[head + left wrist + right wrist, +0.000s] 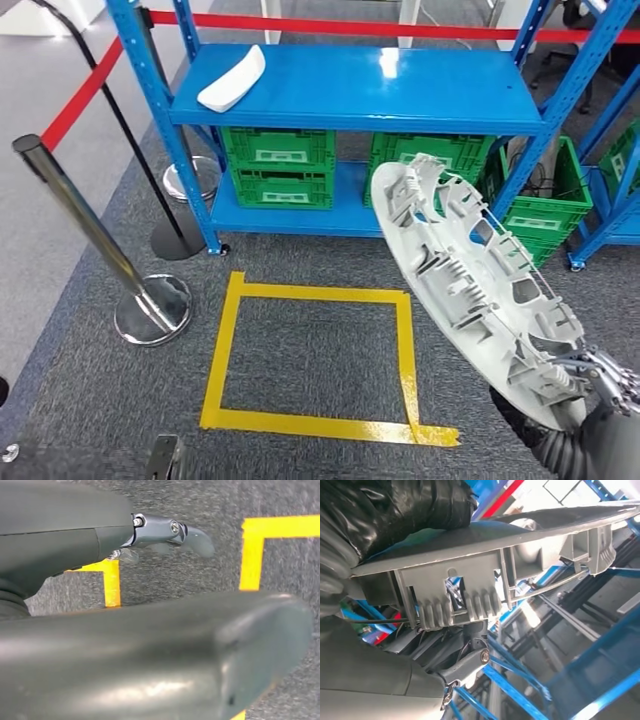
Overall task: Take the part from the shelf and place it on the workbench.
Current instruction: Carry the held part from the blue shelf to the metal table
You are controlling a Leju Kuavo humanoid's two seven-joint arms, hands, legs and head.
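Grey ribbed plastic, the part (pixel 472 290) sits tilted in the right hand (pixel 604 385), fingers clamped on its lower edge, out in front of the blue shelf (pixel 355 90). Left hand (pixel 166 532) hangs over yellow floor tape (pixel 226 350), fingers apart, holding nothing.

Right robot hand (pixel 604 385): slim silvery metal fingers (pixel 615 378) with thin linkages, set on a dark grey wrist wrapped in a black ribbed bellows cover (pixel 555 445). Up close, smooth matte grey shell, crinkled black sleeve (pixel 395 505), chrome finger link with a brass-toned screw (pixel 484 655) and thin dark cables. Left robot hand (pixel 166 532): thick glossy grey thumb (pixel 158 655), polished steel finger link with two round screws, grey rounded fingertip (pixel 198 541).
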